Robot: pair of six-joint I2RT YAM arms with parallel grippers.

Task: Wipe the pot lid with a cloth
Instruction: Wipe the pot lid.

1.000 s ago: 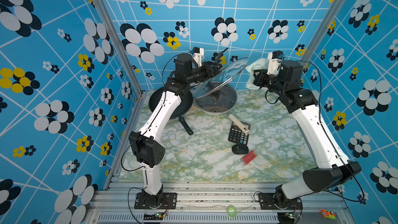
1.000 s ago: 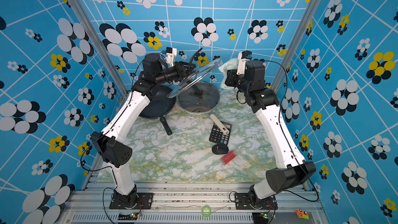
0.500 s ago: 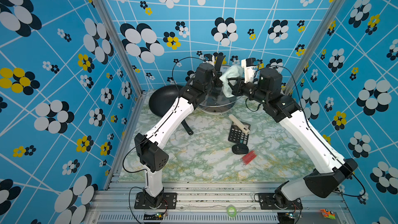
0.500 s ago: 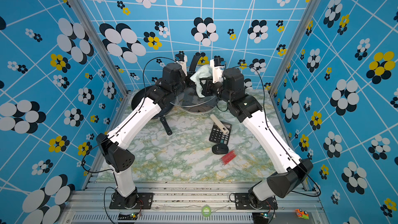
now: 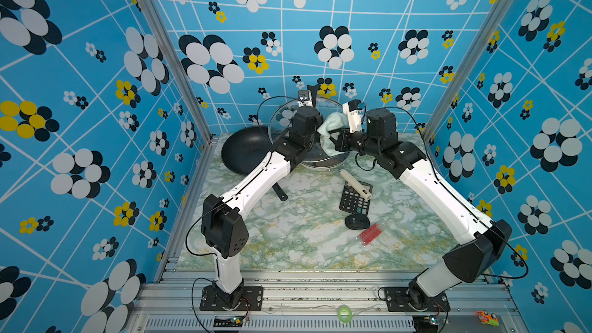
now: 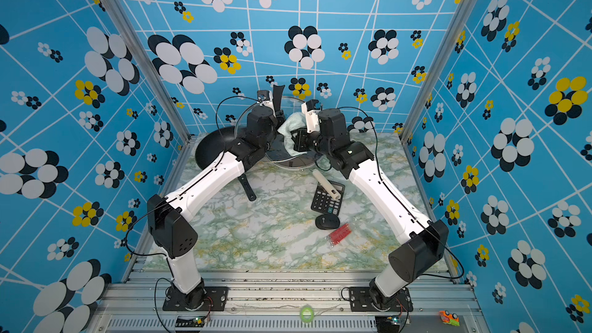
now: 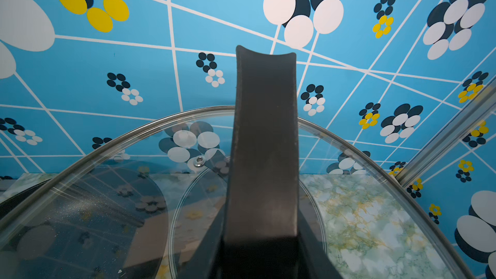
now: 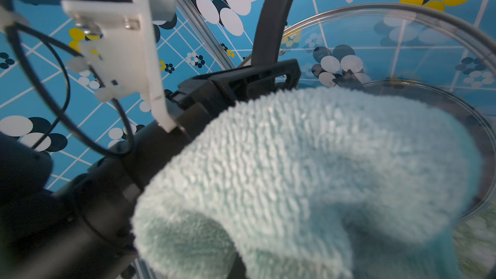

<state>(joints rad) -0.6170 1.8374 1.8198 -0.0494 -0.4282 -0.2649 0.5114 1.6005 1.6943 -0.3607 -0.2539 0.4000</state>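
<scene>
The pot lid (image 5: pixel 278 116) is clear glass with a steel rim (image 7: pixel 112 140). It is held up on edge at the back centre, its black handle (image 7: pixel 264 135) pointing up. My left gripper (image 5: pixel 310 113) is shut on that handle, as the right wrist view also shows for the left gripper (image 8: pixel 268 76). The cloth (image 5: pixel 331 123), pale mint and fluffy, is bunched in my shut right gripper (image 5: pixel 331 138). The cloth (image 8: pixel 308 157) lies over the lid's glass (image 8: pixel 402 49) right beside the left gripper and hides the right fingertips. Both top views show the lid (image 6: pixel 239 120) and cloth (image 6: pixel 292 126).
A black frying pan (image 5: pixel 243 152) sits back left, its handle (image 5: pixel 279 192) pointing forward. A steel-rimmed round pot (image 5: pixel 323 164) stands under the lid. Mid-right lie a calculator (image 5: pixel 354 203) with a cream cylinder (image 5: pixel 355 184) on it, a black oval (image 5: pixel 357 221) and a red packet (image 5: pixel 370 234).
Both arms swung in to the back centre. The lid went from tilted at the left to upright, and the right gripper brought the cloth from the right over to the lid.
</scene>
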